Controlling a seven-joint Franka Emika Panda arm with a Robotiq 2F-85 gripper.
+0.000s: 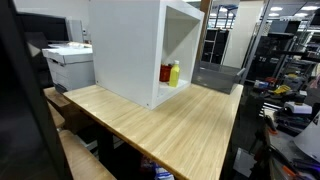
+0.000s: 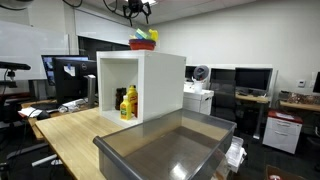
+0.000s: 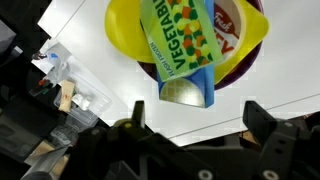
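My gripper (image 3: 198, 122) is open, its two black fingers (image 3: 262, 120) spread wide with nothing between them. It hangs above the top of a white open-fronted cabinet (image 2: 160, 85). Just beyond the fingertips a blue-and-green box labelled VEGETABLE (image 3: 180, 45) lies on its side in a red bowl (image 3: 125, 30), with yellow items beside it. In an exterior view the gripper (image 2: 138, 12) hovers well above that pile (image 2: 144, 41). Inside the cabinet stand a yellow bottle (image 1: 175, 73) and a red one (image 1: 165, 73), also visible as bottles (image 2: 127, 103).
The cabinet (image 1: 130, 45) stands on a wooden table (image 1: 170, 125). A grey plastic bin (image 2: 165, 150) fills the foreground of an exterior view. A white box (image 1: 68, 62) sits beyond the table's edge. Desks, monitors and shelving surround the table.
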